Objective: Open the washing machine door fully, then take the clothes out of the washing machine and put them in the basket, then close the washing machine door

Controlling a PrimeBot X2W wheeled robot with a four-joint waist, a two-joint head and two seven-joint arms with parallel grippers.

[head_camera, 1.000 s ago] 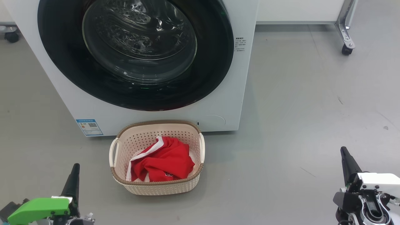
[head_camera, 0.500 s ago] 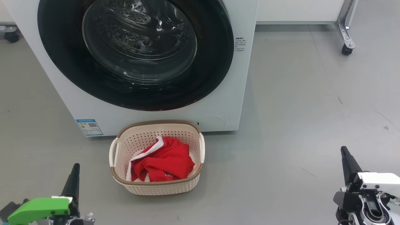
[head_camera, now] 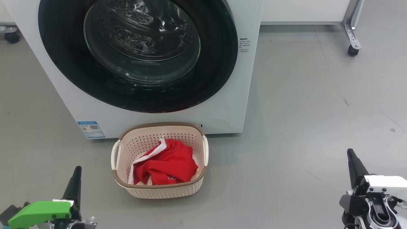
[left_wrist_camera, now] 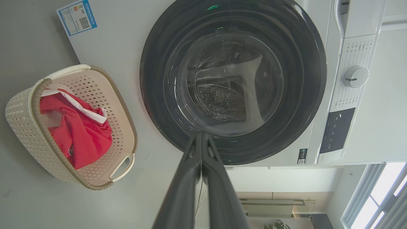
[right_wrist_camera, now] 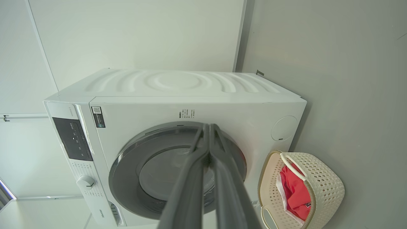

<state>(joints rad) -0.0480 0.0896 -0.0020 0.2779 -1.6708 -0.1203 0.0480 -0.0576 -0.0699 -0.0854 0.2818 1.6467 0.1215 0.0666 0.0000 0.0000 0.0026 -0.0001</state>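
The white washing machine [head_camera: 222, 105] stands ahead with its black-rimmed round door [head_camera: 136, 54] flush against the front, steel drum visible through the glass. On the floor in front sits the cream basket [head_camera: 159, 187], holding red clothes [head_camera: 167, 163] with white trim. My left gripper [head_camera: 76, 171] is shut at the lower left, well short of the basket. At the lower right my right gripper [head_camera: 350, 154] is shut too, holding nothing. The left wrist view looks along shut fingers [left_wrist_camera: 201, 140] at the door [left_wrist_camera: 232, 79] and basket [left_wrist_camera: 25, 127]. The right wrist view shows machine [right_wrist_camera: 178, 86], door [right_wrist_camera: 127, 171], basket [right_wrist_camera: 327, 187].
Grey floor [head_camera: 302, 111] lies open to the right of the machine. A metal frame leg with a caster [head_camera: 352, 49] stands at the far right, another caster [head_camera: 12, 37] at the far left. A blue label [head_camera: 90, 129] marks the machine's lower front.
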